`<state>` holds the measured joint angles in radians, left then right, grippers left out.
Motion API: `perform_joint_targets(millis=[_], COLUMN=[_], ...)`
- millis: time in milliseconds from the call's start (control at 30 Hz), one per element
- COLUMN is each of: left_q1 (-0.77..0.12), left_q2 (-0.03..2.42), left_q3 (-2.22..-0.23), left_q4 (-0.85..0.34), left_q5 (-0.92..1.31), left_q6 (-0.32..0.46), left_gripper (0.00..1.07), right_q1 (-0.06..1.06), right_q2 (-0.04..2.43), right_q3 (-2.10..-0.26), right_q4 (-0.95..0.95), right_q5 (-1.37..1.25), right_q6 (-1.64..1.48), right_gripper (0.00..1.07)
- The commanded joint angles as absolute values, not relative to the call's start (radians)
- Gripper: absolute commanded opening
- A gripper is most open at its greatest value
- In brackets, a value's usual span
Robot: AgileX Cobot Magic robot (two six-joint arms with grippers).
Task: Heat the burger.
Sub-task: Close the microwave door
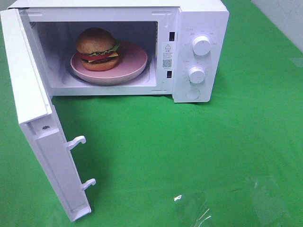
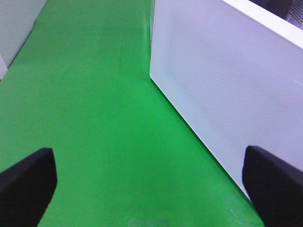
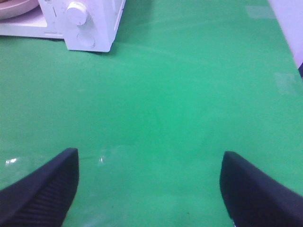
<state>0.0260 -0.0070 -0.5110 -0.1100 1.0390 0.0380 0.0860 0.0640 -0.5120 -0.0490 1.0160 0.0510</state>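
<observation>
**Status.** The burger [image 1: 97, 47] sits on the pink plate [image 1: 136, 64] inside the cavity of the white microwave [image 1: 215, 26], toward the plate's left side. The door [image 1: 31, 90] stands swung wide open to the left. I judge loading complete and closing the door to be the step in hand.

**Jaws.** Left gripper [image 2: 151, 184]: jaws released, spread wide, nothing between them, poised just beside the door's perforated outer face. Right gripper [image 3: 149, 184]: jaws likewise released and empty, above bare desk [image 1: 189, 151], well apart from the control panel. Neither gripper shows in the high view.

**Hazards.**
- A push too hard, or too near the hinge, could slide the whole microwave across the green cloth instead of swinging the door.
- The two latch hooks [image 1: 77, 141] must enter the slots [image 1: 171, 35] beside the cavity. A half-closed door would, I expect, block heating.
- The plate's front rim lies near the cavity mouth. If it overhangs, the door would strike it — I cannot tell the margin from here.
- The round button [image 1: 192, 93] sits just below the lower knob [image 1: 196, 74]. A careless approach to that or the upper knob [image 1: 202, 46] could press it.

**Surroundings.** A clear, glossy, film-like patch [image 1: 227, 203] lies on the desk on the right arm's side, between that arm and the panel.
</observation>
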Motion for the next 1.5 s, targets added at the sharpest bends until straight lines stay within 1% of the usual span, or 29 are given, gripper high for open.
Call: perform_joint_targets(millis=[33,133,1500], left_q1=[0.029,0.029,0.029], left_q2=[-0.023,-0.023,-0.023], left_q3=[-0.509,-0.509,-0.509], left_q4=[-0.11,-0.11,-0.108], left_q5=[1.035,1.035,1.035], left_q6=[0.04,0.04,0.04], left_gripper=[1.0,1.0,1.0], right_q1=[0.066,0.057,0.058], right_q2=[0.022,-0.032,-0.03], right_q3=[-0.507,-0.507,-0.507], right_q4=[-0.046,-0.046,-0.046], right_q5=[1.002,1.002,1.002], right_q6=[0.057,0.057,0.057], right_gripper=[0.76,0.76,0.76])
